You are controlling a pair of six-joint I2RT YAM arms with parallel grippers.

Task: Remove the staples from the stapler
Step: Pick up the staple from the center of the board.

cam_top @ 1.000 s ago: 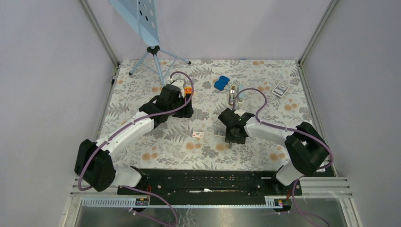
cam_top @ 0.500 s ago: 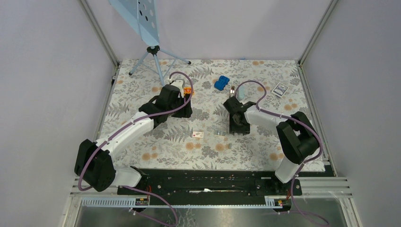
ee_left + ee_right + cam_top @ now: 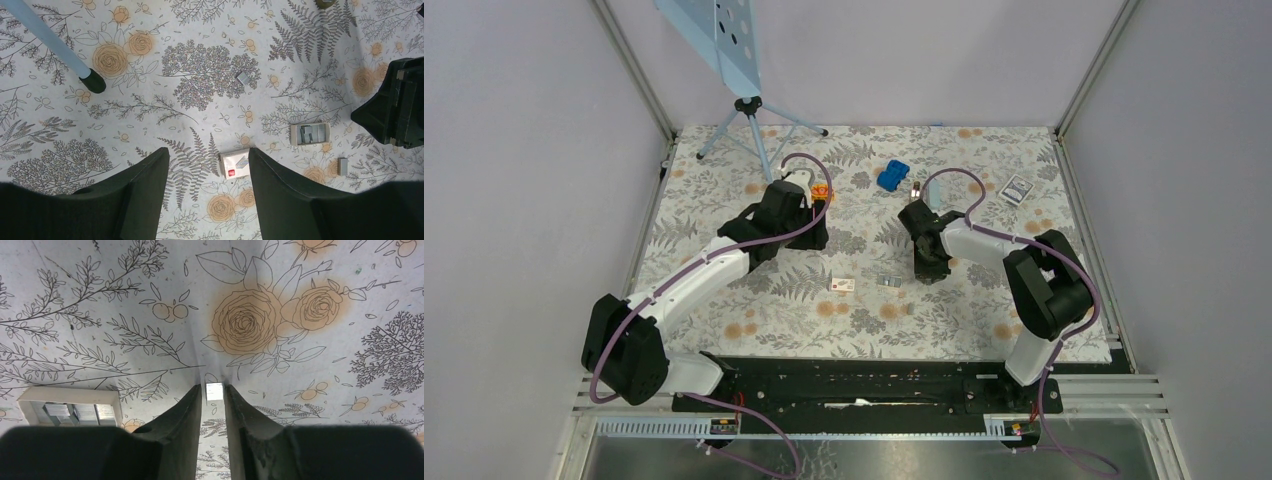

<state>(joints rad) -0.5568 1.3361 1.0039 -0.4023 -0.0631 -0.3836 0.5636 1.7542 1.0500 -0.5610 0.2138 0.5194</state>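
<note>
Right gripper (image 3: 214, 390) noted close about staple strip (image 3: 215, 391), frame centre, on cloth (image 3: 350, 290); whether clamped cannot be told. Left gripper (image 3: 207, 155) held wide, empty. Strip judged already out of stapler (image 3: 915, 187); setting aside remains.

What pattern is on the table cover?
The table cover is white with grey ferns and orange roses; clearest in the right wrist view.

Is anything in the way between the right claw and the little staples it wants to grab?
No, nothing visible is. The staples lie right between the fingertips of the right gripper, with bare tablecloth around them. The little tray with more strips lies off to one side, clear of the fingers.
</note>
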